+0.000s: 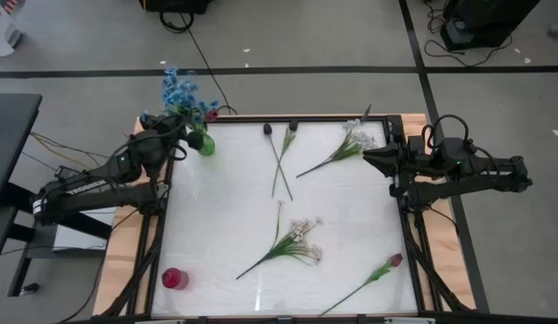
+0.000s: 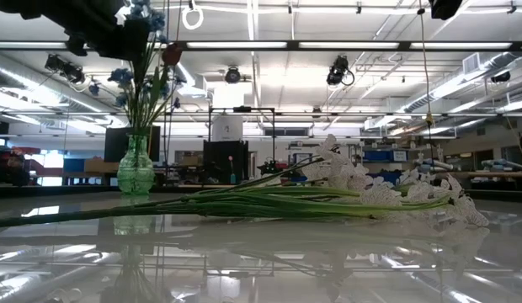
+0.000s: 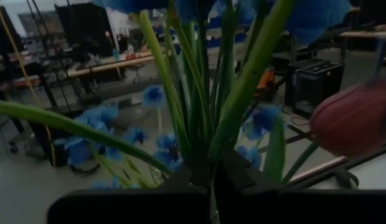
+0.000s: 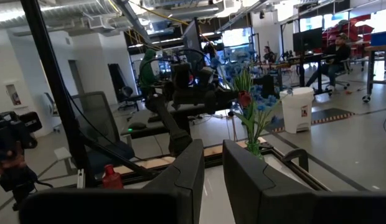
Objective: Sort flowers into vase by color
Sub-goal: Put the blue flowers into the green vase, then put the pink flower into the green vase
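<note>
A green glass vase (image 1: 205, 142) (image 2: 135, 172) stands at the table's far left corner. It holds blue blossom clusters (image 1: 180, 90) and a pink-red tulip bud (image 2: 171, 55) (image 3: 358, 118). My left gripper (image 1: 182, 133) (image 3: 211, 177) is above the vase, shut among the stems. My right gripper (image 1: 371, 158) (image 4: 213, 168) hovers at the right edge, open by a narrow gap and holding nothing, beside a white spray (image 1: 351, 144). Lying flat on the table are two dark-bud stems (image 1: 281, 162), a second white spray (image 1: 301, 238) (image 2: 370, 185) and a pink tulip (image 1: 394, 261). My left gripper is shut on green stems (image 3: 213, 146) of the bunch in the green vase, which rise from between its two fingers. The fingers themselves hide the place of contact, so I cannot tell which flower's stem they pinch. The bunch stands upright above the vase's neck.
A small red vase (image 1: 175, 279) (image 4: 109, 176) stands at the near left corner. The table has a raised wooden frame (image 1: 126, 234). Bare white surface lies between the scattered flowers, mostly along the left side and the middle. Cables and equipment are on the floor beyond the table.
</note>
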`<state>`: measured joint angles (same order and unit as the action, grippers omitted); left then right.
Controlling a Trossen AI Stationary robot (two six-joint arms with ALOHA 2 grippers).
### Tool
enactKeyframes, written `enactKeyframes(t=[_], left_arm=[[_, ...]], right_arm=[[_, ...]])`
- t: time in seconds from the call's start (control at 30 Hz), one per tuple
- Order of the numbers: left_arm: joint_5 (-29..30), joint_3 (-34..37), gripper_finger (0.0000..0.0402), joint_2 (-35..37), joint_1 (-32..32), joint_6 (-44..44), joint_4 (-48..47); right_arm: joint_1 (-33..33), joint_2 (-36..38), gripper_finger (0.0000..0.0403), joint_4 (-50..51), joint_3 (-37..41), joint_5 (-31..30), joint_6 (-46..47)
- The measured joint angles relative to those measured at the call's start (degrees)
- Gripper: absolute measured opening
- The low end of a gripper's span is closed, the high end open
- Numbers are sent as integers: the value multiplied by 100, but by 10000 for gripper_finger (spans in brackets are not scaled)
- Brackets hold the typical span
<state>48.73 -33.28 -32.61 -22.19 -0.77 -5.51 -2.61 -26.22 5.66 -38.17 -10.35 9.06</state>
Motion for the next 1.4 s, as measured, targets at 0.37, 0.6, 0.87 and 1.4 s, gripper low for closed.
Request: enactKeyframes(t=[0.37,0.6,0.87,1.4], left_arm=[[4,-2,32,3,-472,1735,-1043],[-106,-2,63,-3,-477,2765,-1794],[-806,-2,116,-329,-475,2972,-1999],[-2311,-672,284,-396,-475,3023,-3240]], right_arm=[[0,-2,70,-1,0,-2,0],[0,0,70,0,0,0,0],[0,0,70,0,0,0,0],[1,-2,70,2,0,-1,0]])
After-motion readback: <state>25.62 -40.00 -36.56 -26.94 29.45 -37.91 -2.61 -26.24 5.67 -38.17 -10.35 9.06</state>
